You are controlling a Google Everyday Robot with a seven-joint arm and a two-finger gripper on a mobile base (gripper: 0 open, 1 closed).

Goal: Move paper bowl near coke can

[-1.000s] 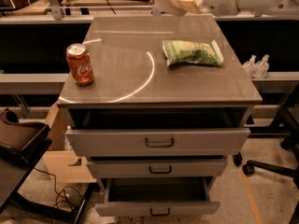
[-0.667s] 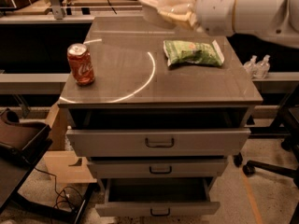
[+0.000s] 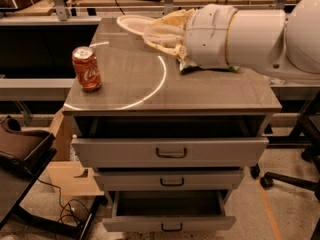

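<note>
Gripper (image 3: 159,34), upper centre of frame, pinches the paper bowl (image 3: 131,23) by its right rim. The bowl hangs above the cabinet top's (image 3: 210,91) far edge, probably lifted to carry leftward. Coke can (image 3: 86,68) stands upright at left, well apart from the bowl.

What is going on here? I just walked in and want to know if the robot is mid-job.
The robot's gripper, reaching in from the right, has its jaws closed on the paper bowl and holds it over the back of the drawer cabinet's top. The coke can stands upright near the front left corner, apart from the bowl. A green chip bag lies mostly hidden under the arm. The bowl is not yet beside the can.
</note>
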